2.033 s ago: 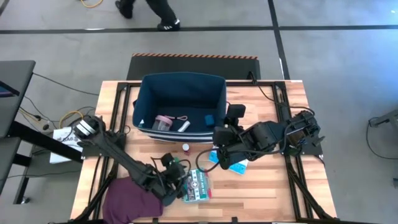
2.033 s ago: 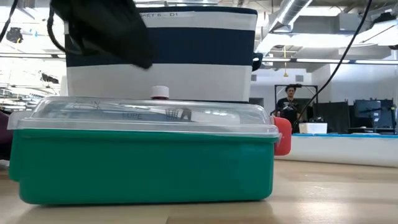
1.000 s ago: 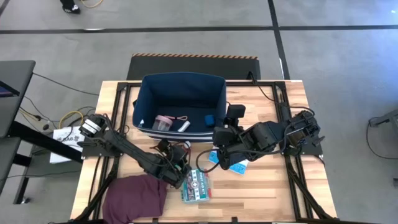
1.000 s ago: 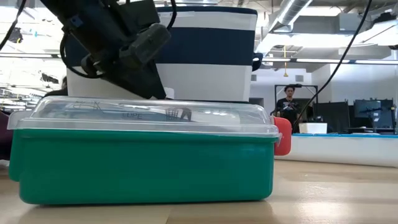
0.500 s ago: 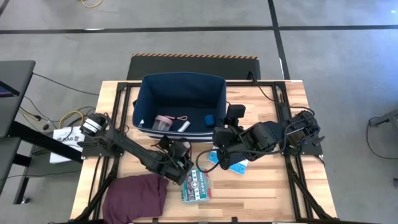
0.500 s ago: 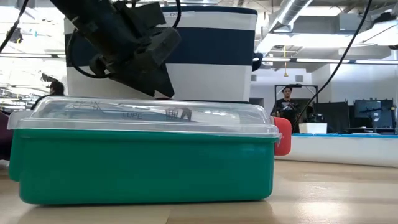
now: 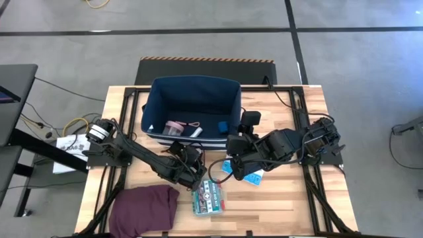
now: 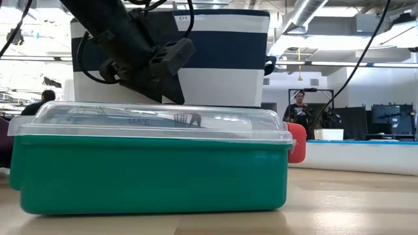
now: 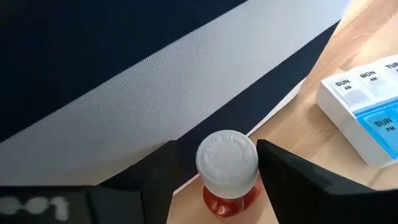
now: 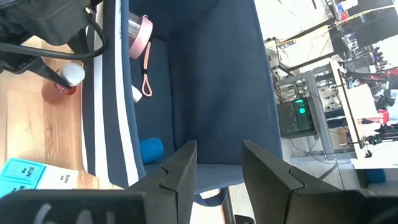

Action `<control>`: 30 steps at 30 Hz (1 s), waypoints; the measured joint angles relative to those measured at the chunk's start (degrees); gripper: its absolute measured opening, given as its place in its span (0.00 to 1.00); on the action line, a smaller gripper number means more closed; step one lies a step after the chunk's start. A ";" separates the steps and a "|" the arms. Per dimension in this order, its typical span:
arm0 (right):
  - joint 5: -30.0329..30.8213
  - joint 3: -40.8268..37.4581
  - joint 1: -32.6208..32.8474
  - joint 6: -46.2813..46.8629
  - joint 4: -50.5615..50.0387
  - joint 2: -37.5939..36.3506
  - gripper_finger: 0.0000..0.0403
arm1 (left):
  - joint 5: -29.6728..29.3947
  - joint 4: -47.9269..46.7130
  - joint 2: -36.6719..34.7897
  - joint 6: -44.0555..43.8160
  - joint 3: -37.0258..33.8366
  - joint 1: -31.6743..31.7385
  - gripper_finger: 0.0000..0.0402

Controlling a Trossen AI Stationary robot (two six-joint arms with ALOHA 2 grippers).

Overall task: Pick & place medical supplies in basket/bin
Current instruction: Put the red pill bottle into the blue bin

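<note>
The red-bodied, white-capped vial (image 9: 227, 163) stands upright on the table against the near wall of the navy bin (image 7: 192, 99). My left gripper (image 9: 217, 149) is open with a finger on either side of the cap; in the high view it (image 7: 194, 164) is just near of the bin. The green-white flat box (image 7: 208, 196) lies nearer. Inside the bin lie the pink-lidded jar (image 10: 138, 30), white tube (image 10: 134, 93) and blue block (image 10: 151, 149). My right gripper (image 10: 217, 152) is open and hovers right of the bin, above the light-blue pill organizer (image 7: 246, 176).
The purple cloth (image 7: 145, 206) lies at the near left corner. The green box (image 8: 150, 166) fills the low view, with my left gripper (image 8: 147, 59) and the striped bin wall (image 8: 222, 59) behind it. A person stands far off in the room.
My left gripper has moved toward the table's far edge, away from the purple cloth and past the green-white box, up to the vial at the bin's near wall. It now has the vial between its open fingers. The right arm has kept still.
</note>
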 joint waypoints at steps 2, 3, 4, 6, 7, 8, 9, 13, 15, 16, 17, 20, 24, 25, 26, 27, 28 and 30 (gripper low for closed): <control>0.00 0.00 0.00 0.00 0.00 0.00 0.29 | 1.39 -0.33 0.00 0.01 0.00 0.04 0.49; 0.00 -0.02 0.00 0.00 0.00 0.00 0.29 | 2.12 -0.56 0.00 0.01 0.00 0.02 0.46; 0.00 -0.01 0.00 0.00 0.00 0.00 0.29 | 2.64 -0.80 0.00 0.01 0.00 0.04 0.43; 0.00 -0.01 0.00 0.00 0.00 0.00 0.29 | 2.99 -0.99 0.00 0.01 0.00 0.04 0.36; 0.00 0.00 0.00 0.00 0.00 0.00 0.29 | 3.15 -0.97 0.00 0.02 0.00 0.04 0.33; 0.00 0.00 0.00 0.00 0.00 0.00 0.29 | 3.22 -0.96 0.00 0.16 0.00 0.04 0.29; 0.00 0.00 0.00 0.01 0.00 0.00 0.29 | 3.25 -0.94 0.00 0.61 0.00 0.04 0.27; 0.00 0.00 0.00 0.02 0.02 0.00 0.29 | 3.39 -0.99 -0.07 2.26 0.00 -0.62 0.27; 0.00 -0.02 0.00 0.02 0.00 0.00 0.29 | 3.41 -1.18 -0.67 2.84 0.06 -1.44 0.27; 0.00 -0.01 0.00 0.02 0.00 0.00 0.29 | 3.39 -1.81 -1.16 2.85 0.39 -2.01 0.27; 0.00 -0.02 0.00 0.02 0.00 0.00 0.29 | 3.35 -2.44 -1.68 2.87 0.87 -2.65 0.27; 0.00 -0.02 0.00 0.02 0.00 0.00 0.29 | 2.34 -5.33 -3.64 2.95 3.01 -5.08 0.27; 0.00 -0.02 0.00 0.02 0.02 0.00 0.29 | 0.34 -10.20 -6.89 3.35 7.01 -8.59 0.27; 0.00 -0.02 0.00 0.04 0.00 0.00 0.29 | -0.16 -10.69 -7.70 4.23 8.06 -9.61 0.27; 0.00 -0.01 0.00 0.04 0.00 0.00 0.29 | -0.60 -11.09 -8.50 5.38 9.24 -10.66 0.27; 0.00 0.00 0.00 0.06 0.00 0.00 0.29 | -0.86 -11.21 -9.34 6.68 10.35 -11.76 0.27; 0.00 -0.01 0.00 0.07 0.00 0.00 0.29 | -1.19 -11.31 -10.24 8.15 11.57 -12.81 0.27; 0.00 -0.01 0.00 0.08 0.01 0.00 0.29 | -3.34 -11.30 -11.90 11.80 14.25 -14.84 0.27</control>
